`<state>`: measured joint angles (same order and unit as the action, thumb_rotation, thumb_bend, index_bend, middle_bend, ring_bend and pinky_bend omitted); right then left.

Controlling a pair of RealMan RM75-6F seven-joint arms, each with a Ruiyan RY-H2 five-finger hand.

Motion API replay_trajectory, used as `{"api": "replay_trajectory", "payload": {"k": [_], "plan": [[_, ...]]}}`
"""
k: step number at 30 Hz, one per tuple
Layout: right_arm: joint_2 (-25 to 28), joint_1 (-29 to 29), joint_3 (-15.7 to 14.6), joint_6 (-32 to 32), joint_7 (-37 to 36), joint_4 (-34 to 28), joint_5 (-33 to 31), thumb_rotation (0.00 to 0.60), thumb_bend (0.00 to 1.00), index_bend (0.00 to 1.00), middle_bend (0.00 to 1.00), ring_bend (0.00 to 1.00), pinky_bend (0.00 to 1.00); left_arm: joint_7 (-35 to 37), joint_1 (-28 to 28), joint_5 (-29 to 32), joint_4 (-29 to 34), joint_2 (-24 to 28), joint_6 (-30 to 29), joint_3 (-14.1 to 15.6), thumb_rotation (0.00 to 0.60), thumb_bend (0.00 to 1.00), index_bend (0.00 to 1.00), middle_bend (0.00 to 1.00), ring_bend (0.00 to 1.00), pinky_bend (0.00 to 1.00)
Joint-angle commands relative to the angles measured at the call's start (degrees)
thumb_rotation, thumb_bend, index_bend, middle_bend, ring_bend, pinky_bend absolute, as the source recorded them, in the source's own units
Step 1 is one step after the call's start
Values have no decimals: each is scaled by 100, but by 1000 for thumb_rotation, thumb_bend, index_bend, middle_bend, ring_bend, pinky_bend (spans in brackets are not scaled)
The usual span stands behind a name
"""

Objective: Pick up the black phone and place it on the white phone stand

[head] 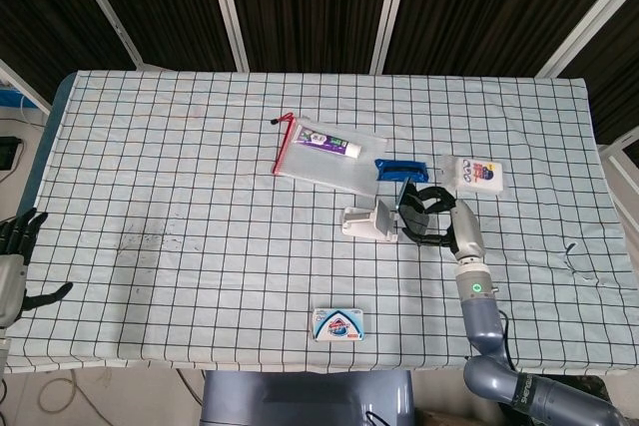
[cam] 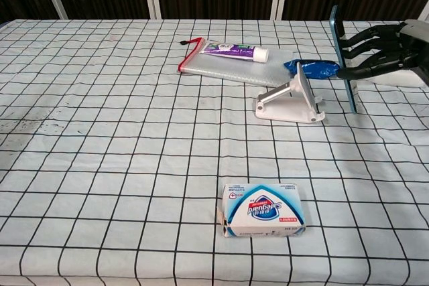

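With the right hand (cam: 379, 48) gripping the black phone (cam: 342, 58) upright just right of the white phone stand (cam: 291, 98), a good placement likely means easing it left and leaning it onto the sloped rest.

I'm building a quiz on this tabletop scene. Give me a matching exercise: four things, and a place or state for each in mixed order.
Things:
1. black phone
2. white phone stand
3. toothpaste tube
4. soap box

States:
A. on top of the clear zip pouch
B. nearest the table's front edge
C. held upright in the right hand
D. on the cloth, nothing on it

Pairs: 1-C, 2-D, 3-A, 4-B
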<state>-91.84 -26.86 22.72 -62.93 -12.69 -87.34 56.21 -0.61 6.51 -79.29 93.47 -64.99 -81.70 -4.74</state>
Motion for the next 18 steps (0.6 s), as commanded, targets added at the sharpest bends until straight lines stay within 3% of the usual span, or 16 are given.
{"api": "replay_trajectory", "payload": {"k": [1,12,18], "plan": [[-252,-41,3,154,-608,351,288,600,266,481,546,438,343,20,2,2,-3,2,7,-3,600,0,0,0,0,0],[-616,-193,-46,304,-2282,1265,1226,600,264,481,540,428,344,60,14,43,-9,-1,43,-17,600,0,0,0,0,0],[-726,-268,-96,368,-2639,1552,1375,600,264,480,538,425,344,26,15,66,-3,-7,54,-16,600,0,0,0,0,0]]}}
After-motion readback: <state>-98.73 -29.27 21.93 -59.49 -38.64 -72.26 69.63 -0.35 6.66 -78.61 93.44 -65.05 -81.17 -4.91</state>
